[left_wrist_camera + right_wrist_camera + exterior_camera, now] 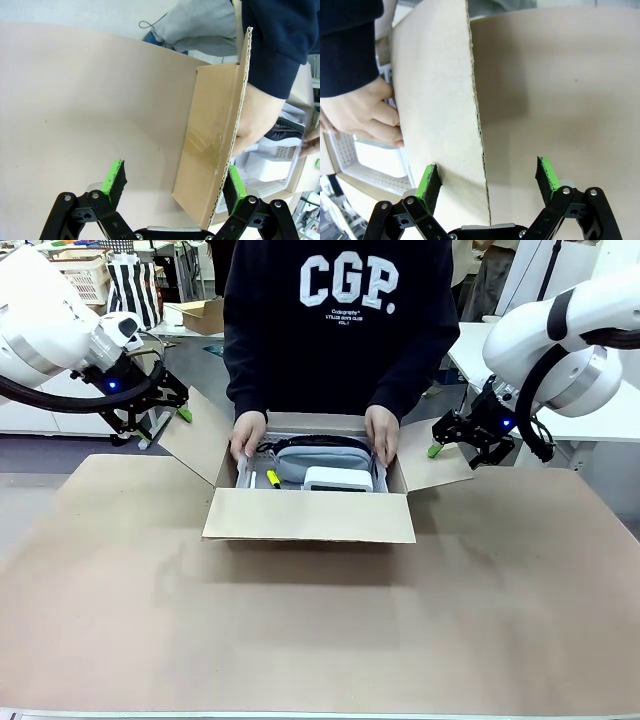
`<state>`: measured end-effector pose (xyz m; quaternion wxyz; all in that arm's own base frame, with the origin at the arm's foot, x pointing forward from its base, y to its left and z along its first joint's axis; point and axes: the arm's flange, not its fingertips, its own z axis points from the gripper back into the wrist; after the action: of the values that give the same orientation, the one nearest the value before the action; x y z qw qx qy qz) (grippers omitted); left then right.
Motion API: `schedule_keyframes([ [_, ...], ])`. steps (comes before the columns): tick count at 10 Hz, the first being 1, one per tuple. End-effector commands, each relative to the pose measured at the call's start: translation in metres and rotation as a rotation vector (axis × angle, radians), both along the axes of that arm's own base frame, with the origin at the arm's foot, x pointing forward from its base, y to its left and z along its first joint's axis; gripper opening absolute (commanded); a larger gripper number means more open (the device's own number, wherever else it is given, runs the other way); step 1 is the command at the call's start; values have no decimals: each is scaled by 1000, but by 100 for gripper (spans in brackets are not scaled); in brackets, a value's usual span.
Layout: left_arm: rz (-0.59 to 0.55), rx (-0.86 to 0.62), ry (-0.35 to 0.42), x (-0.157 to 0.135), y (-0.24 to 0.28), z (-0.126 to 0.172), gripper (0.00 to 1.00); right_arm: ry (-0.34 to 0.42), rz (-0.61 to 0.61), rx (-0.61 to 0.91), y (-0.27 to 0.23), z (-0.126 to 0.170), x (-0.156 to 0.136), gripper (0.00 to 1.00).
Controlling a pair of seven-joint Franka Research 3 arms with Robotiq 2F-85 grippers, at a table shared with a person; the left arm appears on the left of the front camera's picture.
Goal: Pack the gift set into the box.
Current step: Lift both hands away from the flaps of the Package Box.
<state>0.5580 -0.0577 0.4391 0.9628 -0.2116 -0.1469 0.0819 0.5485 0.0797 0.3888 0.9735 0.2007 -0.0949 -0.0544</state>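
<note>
The large brown box stands open mid-table with its flaps spread. Inside lie the light grey padded item with its dark rim and, in front of it, the white case. The person's hands rest on both inner sides of the box. My left gripper hangs open by the left flap, whose edge runs between its fingers. My right gripper is open at the right flap, and its fingers straddle the flap's edge. Neither holds anything.
A white ribbed insert and a small yellow-green object also sit in the box. Brown paper covers the table. Behind the person are a small carton, a striped bag and a white basket.
</note>
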Motion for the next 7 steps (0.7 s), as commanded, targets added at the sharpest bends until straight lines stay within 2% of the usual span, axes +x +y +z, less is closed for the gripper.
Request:
schedule_keyframes([
  [1, 12, 8, 1, -1, -1, 2, 100, 8, -11, -8, 2, 4, 1, 100],
  [7, 12, 8, 1, -1, -1, 2, 100, 8, -11, -8, 2, 4, 1, 100],
])
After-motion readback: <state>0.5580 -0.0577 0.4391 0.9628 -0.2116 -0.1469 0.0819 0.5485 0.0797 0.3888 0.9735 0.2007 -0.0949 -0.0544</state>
